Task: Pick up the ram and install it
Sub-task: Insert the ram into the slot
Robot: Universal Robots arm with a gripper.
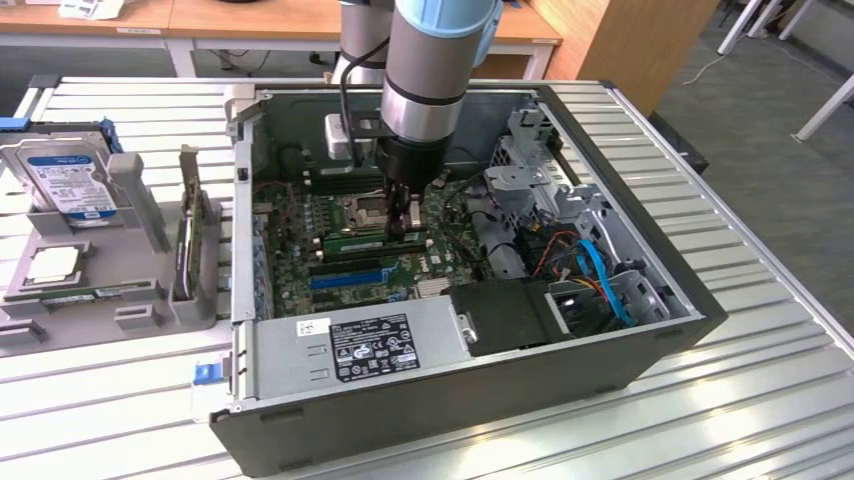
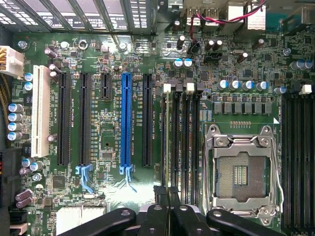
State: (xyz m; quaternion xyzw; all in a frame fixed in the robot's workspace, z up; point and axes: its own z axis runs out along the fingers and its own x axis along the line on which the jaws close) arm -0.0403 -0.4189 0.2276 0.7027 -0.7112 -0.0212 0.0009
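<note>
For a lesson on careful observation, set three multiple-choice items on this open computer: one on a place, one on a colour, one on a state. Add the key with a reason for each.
1. Where is the hard drive?
A. in the grey holder outside the computer case, to the exterior view's left
B. inside the case
C. in a person's hand

2. What colour is the long expansion slot that sits between the black slots?
A. red
B. blue
C. yellow

3. What state is the CPU socket in?
A. fitted with a cooler fan
B. empty
C. taped over

Key:
1 A, since the drive stands in the holder beside the case.
2 B, since the wrist view shows that slot bright blue.
3 B, since bare contacts show inside its metal frame.
</note>
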